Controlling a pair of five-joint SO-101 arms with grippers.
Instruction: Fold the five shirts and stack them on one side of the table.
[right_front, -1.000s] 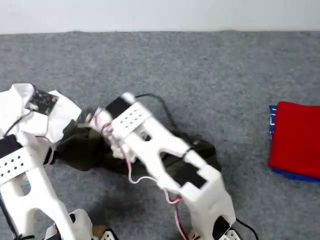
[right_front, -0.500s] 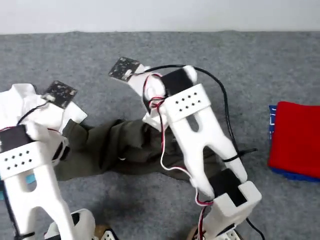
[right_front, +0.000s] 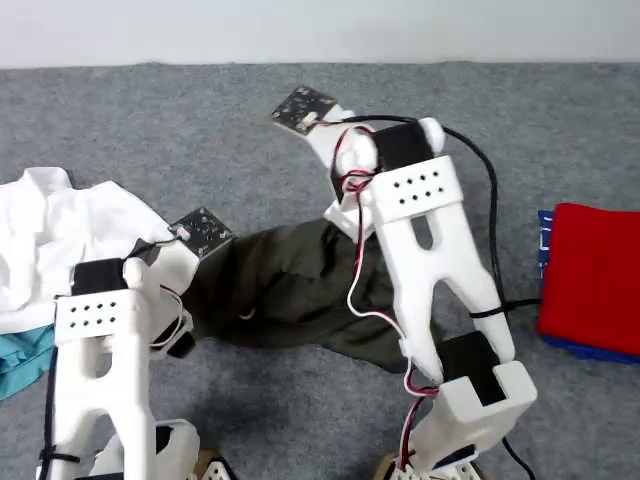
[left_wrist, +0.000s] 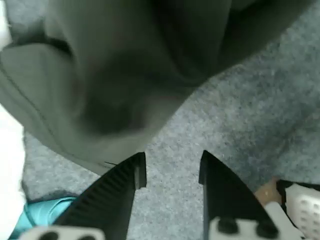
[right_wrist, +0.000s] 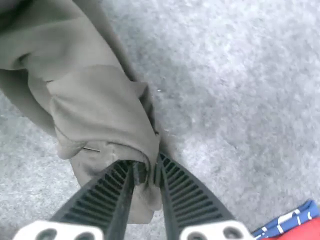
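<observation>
An olive shirt (right_front: 285, 290) lies crumpled in the middle of the grey table. My right gripper (right_wrist: 145, 172) is shut on a bunched fold of the olive shirt (right_wrist: 95, 105) at its far right edge, under the right arm (right_front: 420, 230). My left gripper (left_wrist: 172, 167) is open just off the olive shirt's (left_wrist: 125, 75) near left edge, with only carpet between its fingers. A white shirt (right_front: 60, 235) lies rumpled at the left, and a teal shirt (right_front: 20, 358) peeks out beneath it. At the right edge a folded red shirt (right_front: 595, 275) rests on a blue one (right_front: 585, 350).
The left arm (right_front: 100, 370) stands between the white shirt and the olive one. Both arm bases sit at the near edge. Open grey carpet (right_front: 520, 130) stretches across the far side and between the olive shirt and the red stack.
The right arm has swung from the left toward the far centre, dragging the olive shirt rightward away from the white shirt. The left arm has shifted right, to the olive shirt's near left edge.
</observation>
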